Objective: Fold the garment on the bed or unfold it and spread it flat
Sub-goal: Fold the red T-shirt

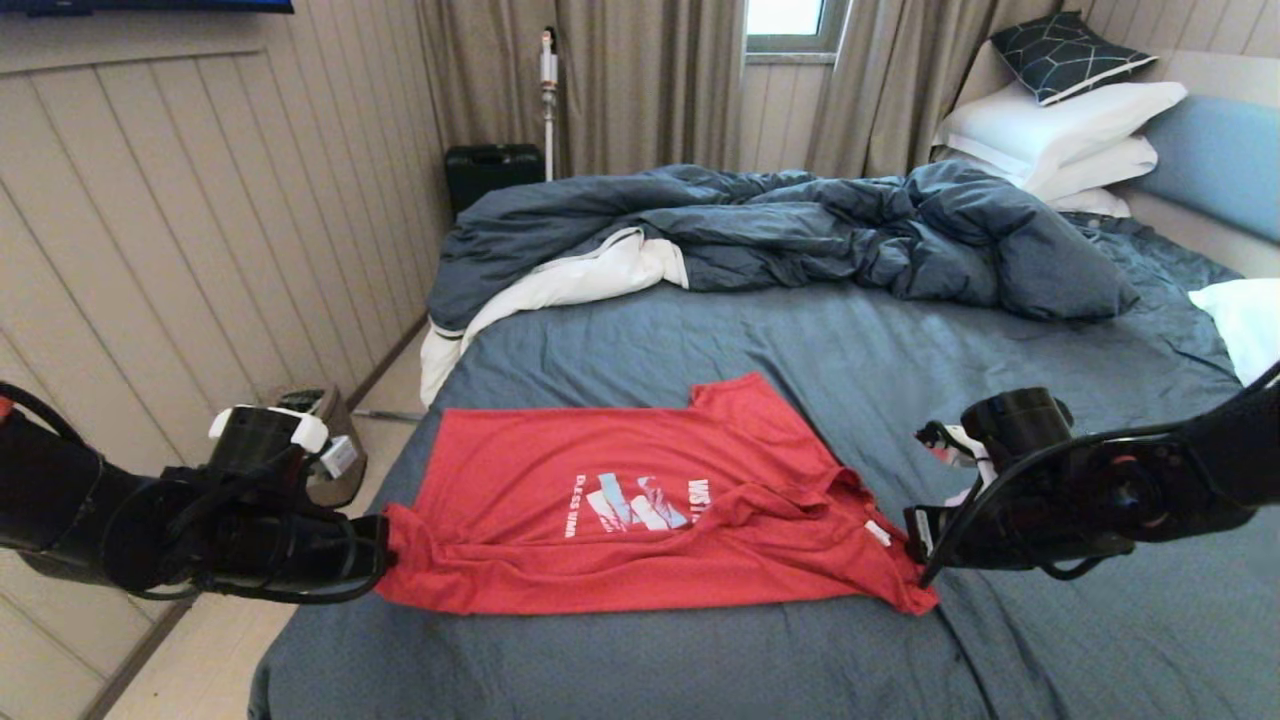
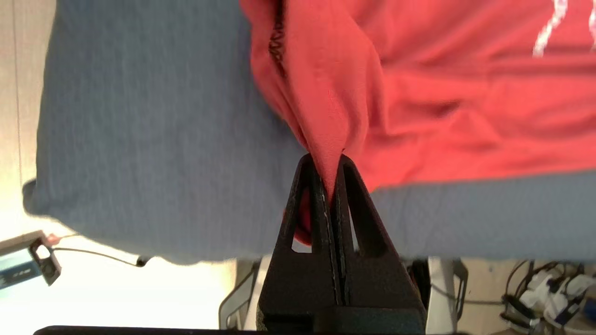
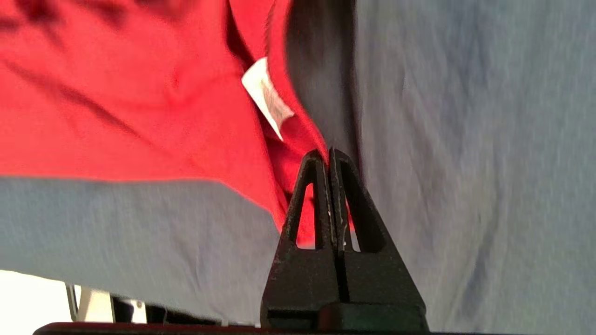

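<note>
The red garment (image 1: 640, 500) lies on the slate-blue sheet of the bed (image 1: 900, 360), its white lettering and graphic facing up, with a rumpled fold running across its near half. My left gripper (image 1: 385, 545) is shut on its left edge, where the red cloth (image 2: 354, 93) bunches between the black fingers (image 2: 347, 186). My right gripper (image 1: 915, 545) is shut on the right end near the collar. There the garment (image 3: 139, 107) shows its white neck label (image 3: 267, 100), and a thin pinch of red runs between the fingertips (image 3: 309, 167).
A rumpled dark blue duvet (image 1: 800, 230) with white lining lies across the far half of the bed. White pillows (image 1: 1060, 130) are stacked at the far right by the headboard. The bed's left edge drops to the floor beside a panelled wall, where a small bin (image 1: 325, 440) stands.
</note>
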You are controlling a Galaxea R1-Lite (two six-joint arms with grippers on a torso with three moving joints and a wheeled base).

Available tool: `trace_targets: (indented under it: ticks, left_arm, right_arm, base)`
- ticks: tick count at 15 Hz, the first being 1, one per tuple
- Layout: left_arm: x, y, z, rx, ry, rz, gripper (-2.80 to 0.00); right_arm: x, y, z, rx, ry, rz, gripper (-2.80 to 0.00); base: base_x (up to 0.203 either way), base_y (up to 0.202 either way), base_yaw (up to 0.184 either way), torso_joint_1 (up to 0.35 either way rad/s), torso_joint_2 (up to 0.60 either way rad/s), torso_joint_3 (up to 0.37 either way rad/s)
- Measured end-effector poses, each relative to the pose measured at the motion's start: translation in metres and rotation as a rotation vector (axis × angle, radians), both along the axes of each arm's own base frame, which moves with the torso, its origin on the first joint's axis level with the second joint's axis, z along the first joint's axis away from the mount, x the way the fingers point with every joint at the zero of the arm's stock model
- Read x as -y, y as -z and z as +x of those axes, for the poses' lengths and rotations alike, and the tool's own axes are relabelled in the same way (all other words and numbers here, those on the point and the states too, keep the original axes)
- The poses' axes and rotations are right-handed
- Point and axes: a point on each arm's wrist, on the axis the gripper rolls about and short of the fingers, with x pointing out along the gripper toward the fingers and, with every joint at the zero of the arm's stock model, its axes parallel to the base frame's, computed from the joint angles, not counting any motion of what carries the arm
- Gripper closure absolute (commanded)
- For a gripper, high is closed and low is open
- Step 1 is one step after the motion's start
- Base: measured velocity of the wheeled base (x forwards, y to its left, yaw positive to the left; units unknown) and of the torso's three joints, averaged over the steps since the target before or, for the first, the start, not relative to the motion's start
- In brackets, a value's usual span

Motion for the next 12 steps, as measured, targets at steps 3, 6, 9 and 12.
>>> trace_targets:
  ticks: [3, 6, 9, 12]
  left_arm:
    - [0.0, 0.002, 0.015, 0.009, -0.014, -0.006, 0.0]
    - [0.0, 0.005, 0.026, 0.008, -0.027, -0.012, 0.0]
    - [0.0, 0.008, 0.028, 0.003, -0.027, -0.011, 0.0]
    - [0.0, 0.01, 0.026, -0.006, -0.028, -0.009, 0.0]
  right_arm:
    - [-0.001, 0.001, 0.021, 0.023, 0.002, 0.001, 0.0]
    - [-0.002, 0.005, 0.039, 0.035, 0.005, -0.001, 0.0]
    - [-0.002, 0.009, 0.044, 0.031, 0.01, -0.002, -2.8]
    - [0.0, 0.017, 0.035, -0.008, 0.003, -0.005, -2.8]
  base:
    - [0.0, 0.0, 0.0, 0.0, 0.0, 0.0]
    - [0.0, 0.0, 0.0, 0.0, 0.0, 0.0]
    - [0.0, 0.0, 0.0, 0.0, 0.0, 0.0]
    - [0.0, 0.0, 0.0, 0.0, 0.0, 0.0]
